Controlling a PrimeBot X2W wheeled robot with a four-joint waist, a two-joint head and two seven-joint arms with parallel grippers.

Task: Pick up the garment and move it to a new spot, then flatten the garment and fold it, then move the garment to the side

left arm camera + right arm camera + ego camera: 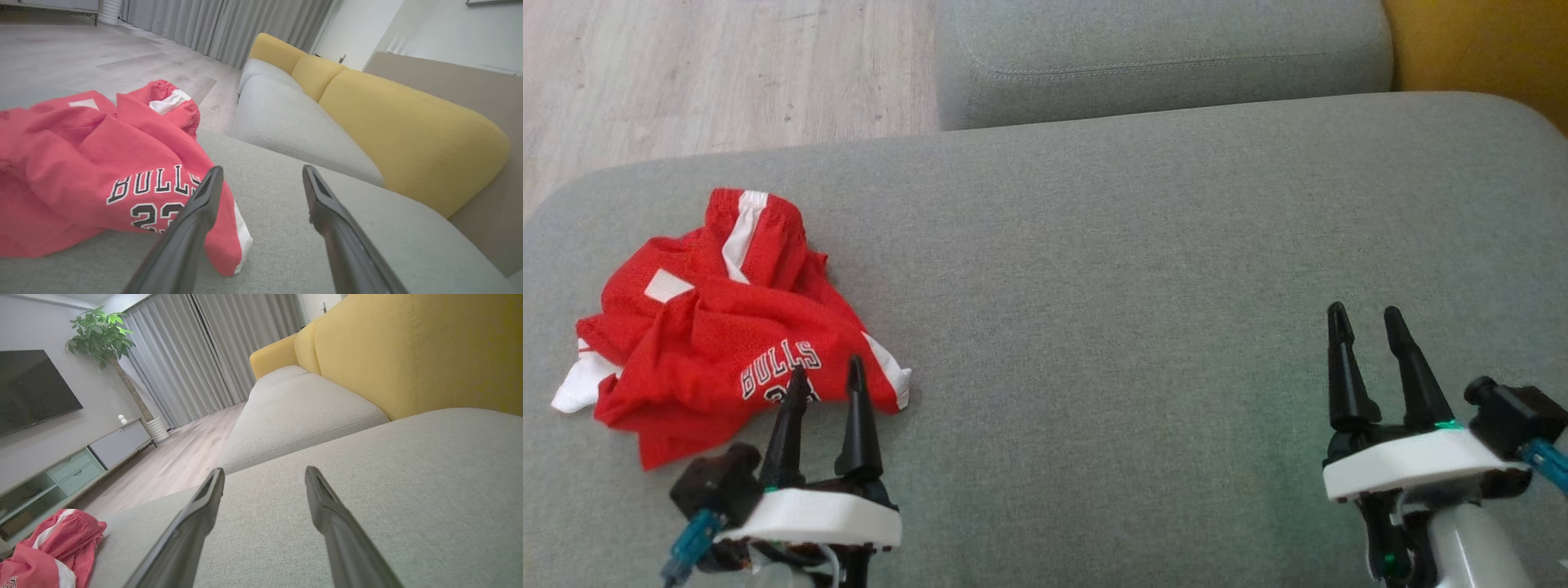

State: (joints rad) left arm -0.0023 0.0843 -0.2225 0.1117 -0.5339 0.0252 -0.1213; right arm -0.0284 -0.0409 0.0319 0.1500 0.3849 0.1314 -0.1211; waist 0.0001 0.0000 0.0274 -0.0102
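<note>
Along the near side of the broad grey woven sofa cushion, both claws are standing released, gripping nothing. The left claw is hanging with its two dark fingers spread over the garment's near right corner; I cannot tell whether the tips are touching cloth. The right claw is hovering over bare fabric well apart, toward the cushion's right edge.

Just beyond the left claw, the crumpled red mesh sports garment with white stripes and "BULLS 23" lettering is lying in a loose heap by the cushion's left edge, its folds piling over one another.

Picking it up seems to be the step in hand. The mesh is looking thin and slippery, so the claw should probably be pinching a thick fold or the white-banded hem, pressing slightly into the soft cushion before closing. The cushion's wide bare middle is offering a fitting new spot.

Farther off, a second grey cushion, a mustard-yellow backrest and pale wood-plank flooring are showing.
</note>
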